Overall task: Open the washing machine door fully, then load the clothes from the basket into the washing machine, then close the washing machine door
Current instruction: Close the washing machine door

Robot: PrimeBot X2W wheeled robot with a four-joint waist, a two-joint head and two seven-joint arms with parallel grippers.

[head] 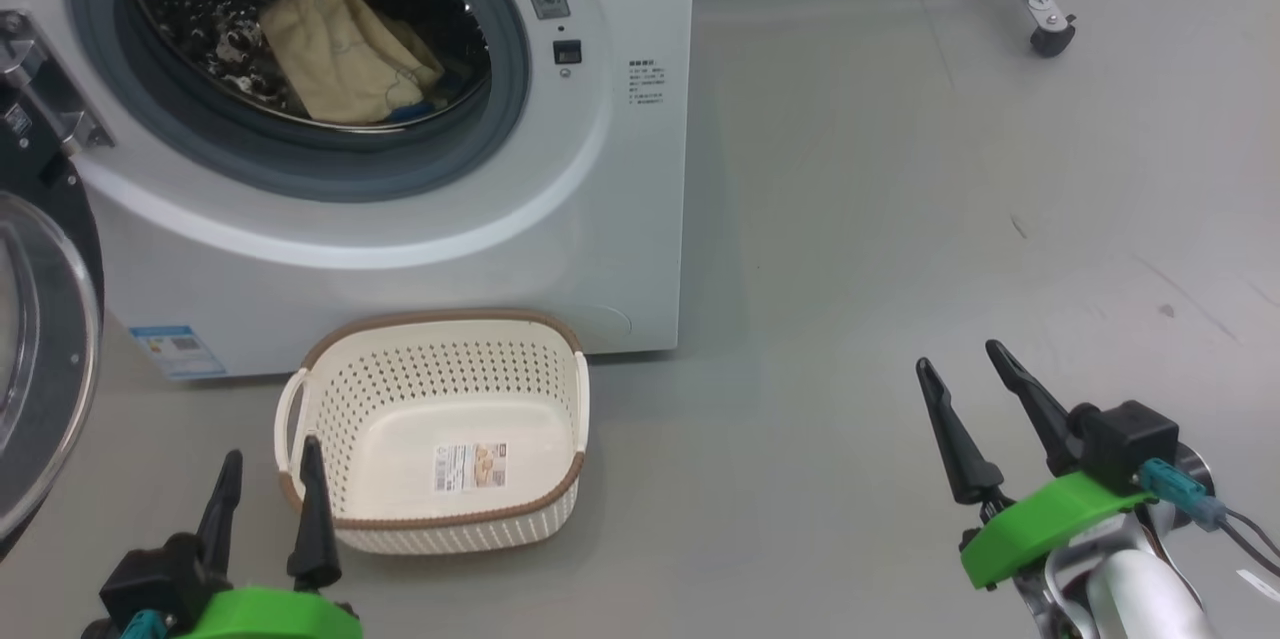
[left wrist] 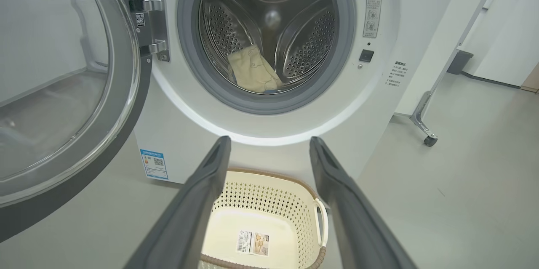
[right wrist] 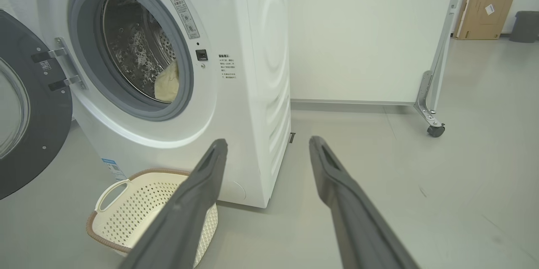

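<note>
Head cam: soft cream-yellow clothes crumpled in the washing machine on its shiny holed steel drum, perforated plastic basket on the floor just in front, left gripper and right gripper low, fingers wide, holding nothing – left wrist: glossy washing machine door standing open, glass bowl bulging – right wrist: fabric peeks past the grey gasket.

- You see the big white front-loading washing machine; its round glossy black, glass-centred door stands swung wide open on the left.
- Pale cream-yellow fabric clothes lie inside its drum.
- The cream perforated plastic basket sits upright just before it.
</note>
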